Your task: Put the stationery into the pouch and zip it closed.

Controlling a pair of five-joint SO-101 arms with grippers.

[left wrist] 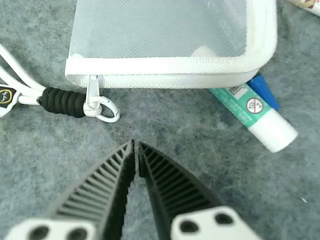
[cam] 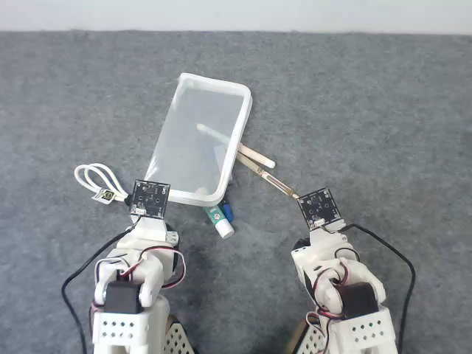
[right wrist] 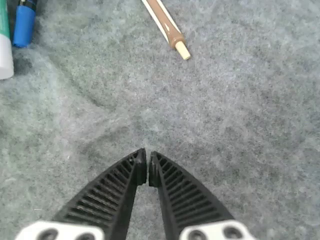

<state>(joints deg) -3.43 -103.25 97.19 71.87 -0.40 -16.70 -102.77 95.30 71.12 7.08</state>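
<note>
both pressed together, empty: left end effector point(left wrist: 135, 146) near the zip pull point(left wrist: 94, 95) of the pouch point(left wrist: 165, 65), likely to work it; right end effector point(right wrist: 148, 154) near the pen point(right wrist: 167, 27); glue stick point(left wrist: 255, 117) lies outside.

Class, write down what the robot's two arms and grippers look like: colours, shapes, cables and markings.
The left arm and right arm are white plastic with black motors, looped red and white wires and a trailing black cable. Each wrist carries a square black circuit board. The left gripper and right gripper have tapered black ribbed fingers on white bases with screw holes.
</note>
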